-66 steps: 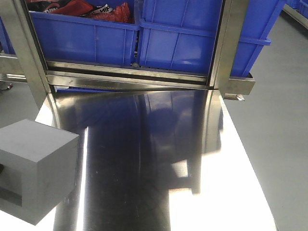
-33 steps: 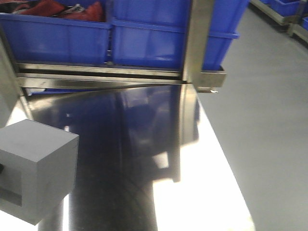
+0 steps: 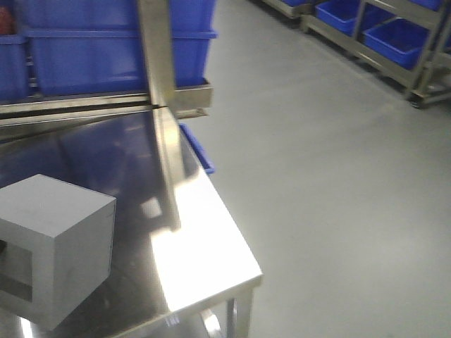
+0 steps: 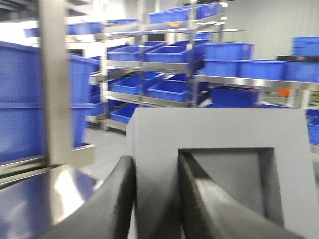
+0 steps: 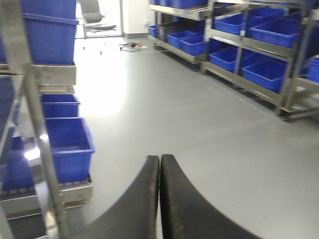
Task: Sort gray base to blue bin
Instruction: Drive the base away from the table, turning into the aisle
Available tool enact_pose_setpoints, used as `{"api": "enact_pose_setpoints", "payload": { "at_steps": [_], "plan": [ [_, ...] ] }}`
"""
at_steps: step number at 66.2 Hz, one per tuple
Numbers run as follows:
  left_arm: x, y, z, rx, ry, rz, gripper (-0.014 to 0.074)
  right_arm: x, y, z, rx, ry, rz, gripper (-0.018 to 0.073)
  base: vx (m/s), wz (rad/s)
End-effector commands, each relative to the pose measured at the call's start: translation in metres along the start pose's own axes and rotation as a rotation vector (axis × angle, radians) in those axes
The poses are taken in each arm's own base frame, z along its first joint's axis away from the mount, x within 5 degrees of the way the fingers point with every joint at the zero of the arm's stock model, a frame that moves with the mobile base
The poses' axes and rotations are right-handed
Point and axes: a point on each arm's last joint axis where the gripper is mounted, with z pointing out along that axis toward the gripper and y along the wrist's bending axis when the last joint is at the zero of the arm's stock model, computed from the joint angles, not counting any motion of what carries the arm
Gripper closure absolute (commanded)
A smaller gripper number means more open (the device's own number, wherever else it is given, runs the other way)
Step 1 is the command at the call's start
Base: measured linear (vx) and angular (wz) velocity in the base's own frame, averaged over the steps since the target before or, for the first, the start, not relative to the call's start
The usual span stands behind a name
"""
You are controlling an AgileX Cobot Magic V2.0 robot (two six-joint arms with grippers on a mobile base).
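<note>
The matte gray cube-like block (image 3: 53,243) shows at the front view's lower left, upright, with a square recess in one side face. One wall of that recess is pinched by the left gripper (image 4: 154,167). The large bright-blue plastic bin (image 3: 106,60) stands well apart on the rack beyond, smooth-walled and thick-rimmed.

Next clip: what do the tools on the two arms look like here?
Both look alike. The left tool has two black, matte fingers, broad at the base, curving to narrower rounded tips. The right tool has the same smooth black curved pair. No cables, markings or arm links show.
</note>
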Motion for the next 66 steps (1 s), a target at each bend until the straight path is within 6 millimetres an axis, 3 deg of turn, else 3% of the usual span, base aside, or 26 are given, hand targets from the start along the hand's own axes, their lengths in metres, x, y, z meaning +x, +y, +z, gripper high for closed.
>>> {"api": "enact_pose_setpoints", "payload": {
  "at_steps": [1, 66],
  "plan": [
    [-0.0194, -0.002, 0.0001, 0.016, -0.133, -0.012, 0.0602, -0.0025, 0.0, -0.0001, 0.003, -0.071, -0.011, 0.0568, -0.14, -0.56],
    [-0.0194, -0.002, 0.0001, 0.016, -0.133, -0.012, 0.0602, -0.0025, 0.0, -0.0001, 0.003, -0.071, -0.011, 0.0568, -0.07, -0.55]
  ]
}}
